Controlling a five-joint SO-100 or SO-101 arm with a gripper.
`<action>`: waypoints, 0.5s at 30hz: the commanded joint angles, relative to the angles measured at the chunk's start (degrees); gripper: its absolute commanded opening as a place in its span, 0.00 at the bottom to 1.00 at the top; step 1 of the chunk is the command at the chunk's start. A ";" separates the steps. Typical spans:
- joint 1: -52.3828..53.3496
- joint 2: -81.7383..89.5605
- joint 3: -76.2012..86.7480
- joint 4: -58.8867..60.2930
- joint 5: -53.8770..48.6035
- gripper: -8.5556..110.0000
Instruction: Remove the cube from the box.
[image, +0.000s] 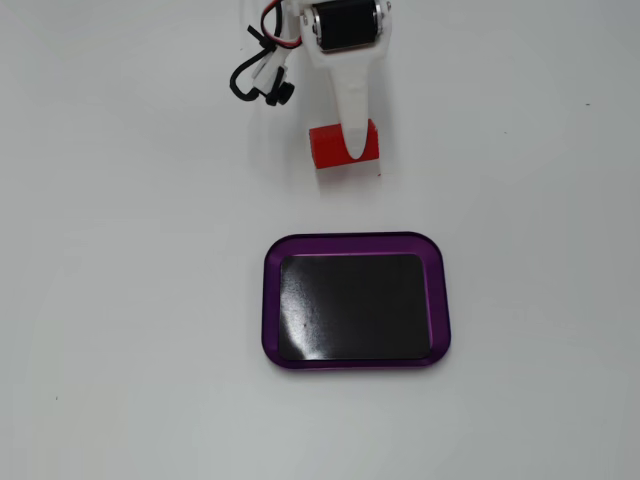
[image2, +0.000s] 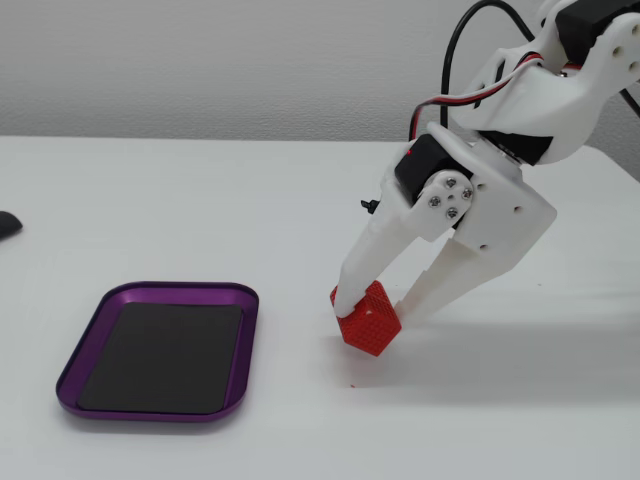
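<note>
Covering the middle of the small bright red rectangular cube (image: 343, 145) in a fixed view from above, one white finger (image: 355, 115) of the white plastic two-finger gripper (image: 355, 150) hides part of its top face, and the arm is cut off at the upper edge. From the side, in a fixed view, the gripper (image2: 378, 305) straddles the cube (image2: 367, 318) with its fingers spread around it: one tip touches the near left corner, while the other comes down just behind, and contact there cannot be made out. The cube looks tilted on the white table (image2: 200, 220), well apart from the shallow purple-rimmed box with a glossy black floor (image2: 85, 340), which holds nothing. A black cable loop (image: 255, 80) hangs beside the arm. A dark object (image2: 8, 224), cut by the left edge, is unclear. Bare tabletop surrounds box (image: 272, 300) and cube on every side.
</note>
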 joint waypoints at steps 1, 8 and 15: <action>0.18 2.11 -0.26 -0.62 -0.26 0.13; 0.18 2.46 -0.18 -0.18 -0.18 0.23; 0.09 3.60 -1.05 3.78 1.41 0.24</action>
